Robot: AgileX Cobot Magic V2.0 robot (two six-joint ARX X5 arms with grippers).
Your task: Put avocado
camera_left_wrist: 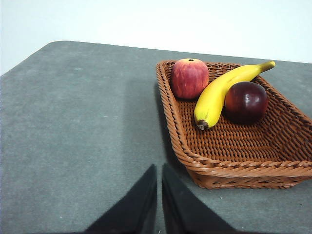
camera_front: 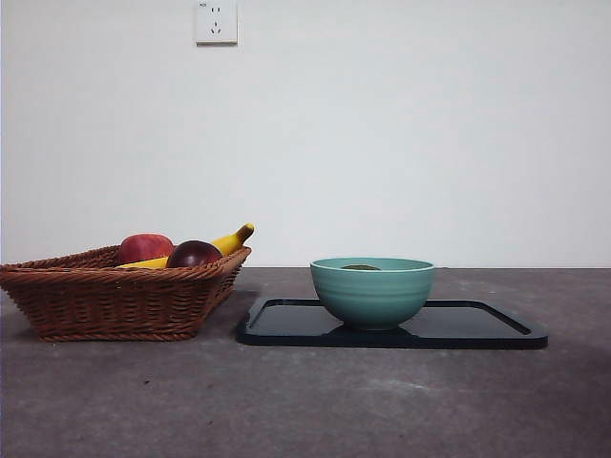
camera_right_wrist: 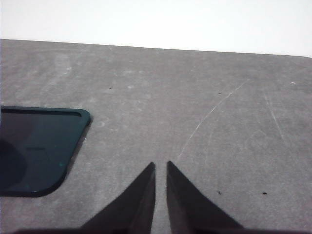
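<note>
The avocado (camera_front: 361,267) shows only as a dark green sliver just above the rim of a teal bowl (camera_front: 372,291), which stands on a black tray (camera_front: 477,329). My left gripper (camera_left_wrist: 159,168) is shut and empty, over bare table beside the wicker basket (camera_left_wrist: 234,161). My right gripper (camera_right_wrist: 161,165) is shut and empty, over bare table beside the tray's corner (camera_right_wrist: 39,146). Neither arm shows in the front view.
The wicker basket (camera_front: 115,301) at the left holds a red apple (camera_front: 143,248), a dark maroon fruit (camera_front: 194,255) and a banana (camera_front: 229,240). They also show in the left wrist view: apple (camera_left_wrist: 189,78), maroon fruit (camera_left_wrist: 246,101), banana (camera_left_wrist: 222,92). A wall socket (camera_front: 216,21) is high behind.
</note>
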